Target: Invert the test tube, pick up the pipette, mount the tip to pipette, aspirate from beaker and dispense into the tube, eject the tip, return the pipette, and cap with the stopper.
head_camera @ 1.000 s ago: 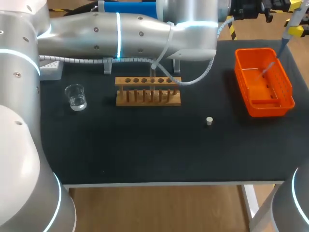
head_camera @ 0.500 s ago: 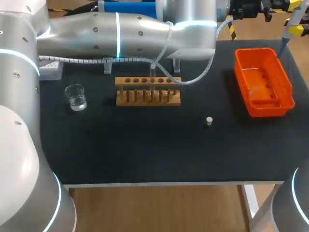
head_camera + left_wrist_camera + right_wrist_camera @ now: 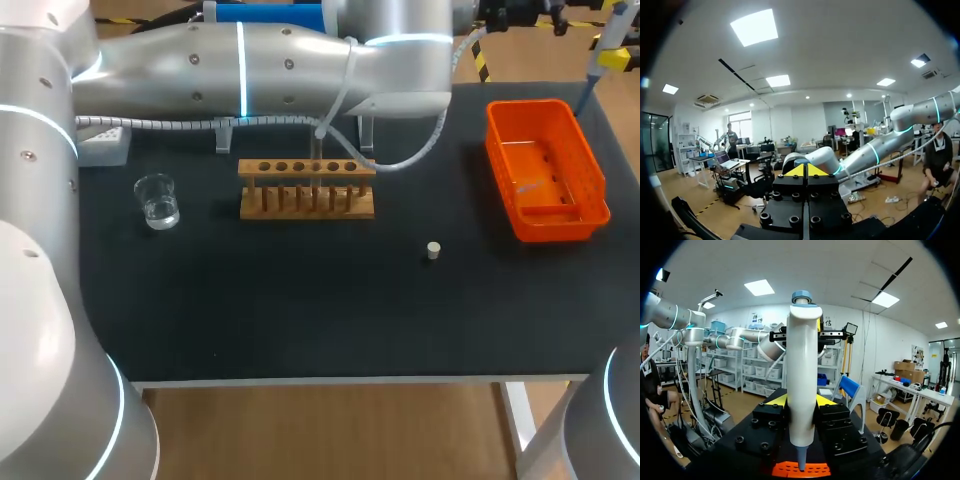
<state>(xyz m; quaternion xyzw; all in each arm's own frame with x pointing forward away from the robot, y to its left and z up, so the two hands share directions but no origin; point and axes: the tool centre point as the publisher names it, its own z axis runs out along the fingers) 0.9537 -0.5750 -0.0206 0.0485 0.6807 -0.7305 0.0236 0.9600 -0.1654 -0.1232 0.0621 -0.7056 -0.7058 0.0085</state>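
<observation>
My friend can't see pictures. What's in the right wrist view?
The right gripper is shut on a white pipette with a blue top. The pipette's narrow end points at the orange basket under the gripper.

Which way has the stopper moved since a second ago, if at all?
No. The stopper still lies on the black table, in the same spot off the wooden rack's near right corner.

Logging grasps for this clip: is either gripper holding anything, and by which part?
The right gripper clamps the pipette by its white body; the left gripper holds nothing.
</observation>
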